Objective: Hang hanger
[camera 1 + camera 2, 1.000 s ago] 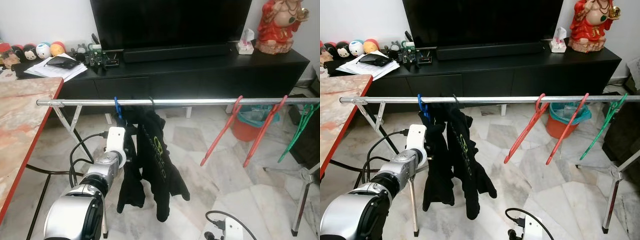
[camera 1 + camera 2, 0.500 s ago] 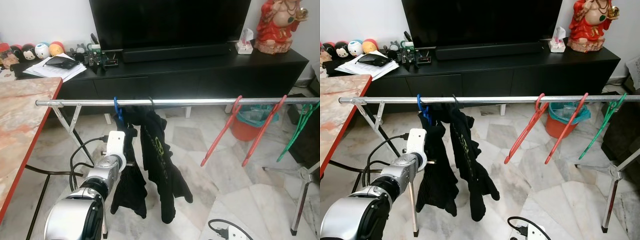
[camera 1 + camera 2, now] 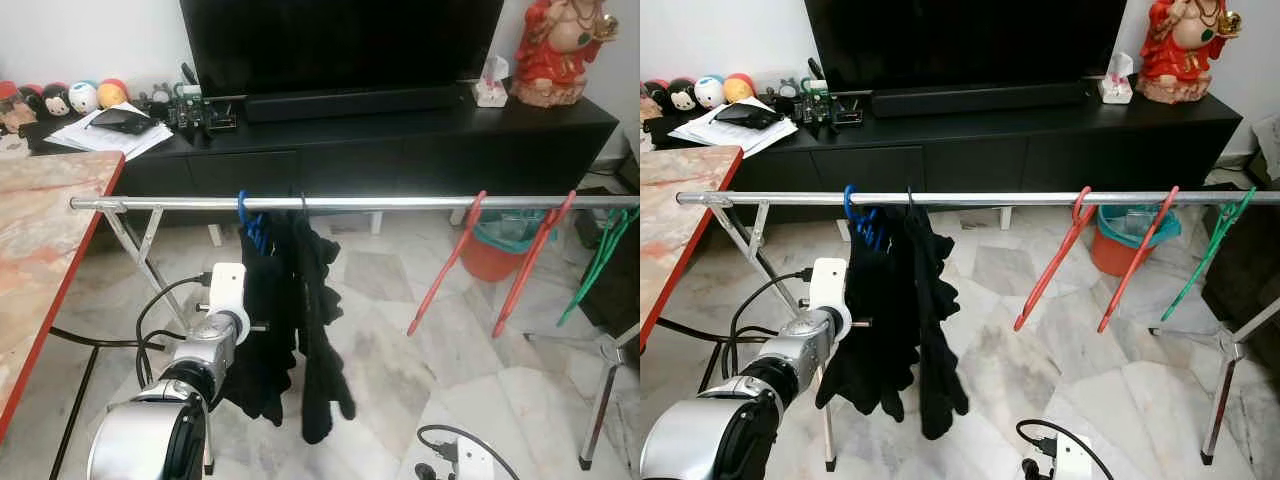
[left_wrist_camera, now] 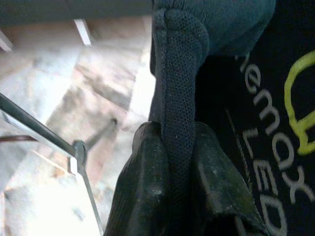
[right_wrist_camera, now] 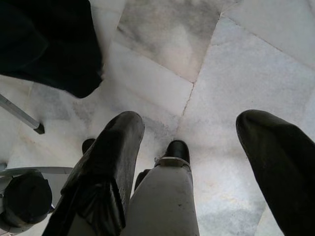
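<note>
Hanging from the steel rail (image 3: pixel 400 203) left of the frame's centre, the blue hanger (image 3: pixel 248 222) has its hook over the bar, and a black garment (image 3: pixel 285 320) droops from it toward the marble floor (image 3: pixel 400 340). In the left wrist view the left gripper (image 4: pixel 174 177) is closed on a fold of that black fabric, both fingers (image 4: pixel 142 196) pressed against a ribbed seam. Beside the pinch the cloth carries a yellow-green logo and pale lettering that seems to read "emax" and "LED", though it is cut off at the edge. From the head camera the left arm (image 3: pixel 190 380) reaches up from the lower left to the garment's side. The right gripper (image 5: pixel 189 162) hangs low over the floor, its fingers spread apart with nothing between them. Further right along the rail hang two red hangers (image 3: pixel 450 260) and a green hanger (image 3: pixel 600 260). Behind stands a black TV cabinet (image 3: pixel 400 130) with a red figurine (image 3: pixel 555 50) in the upper right, and a desk (image 3: pixel 40 240) with a red edge at the left.
</note>
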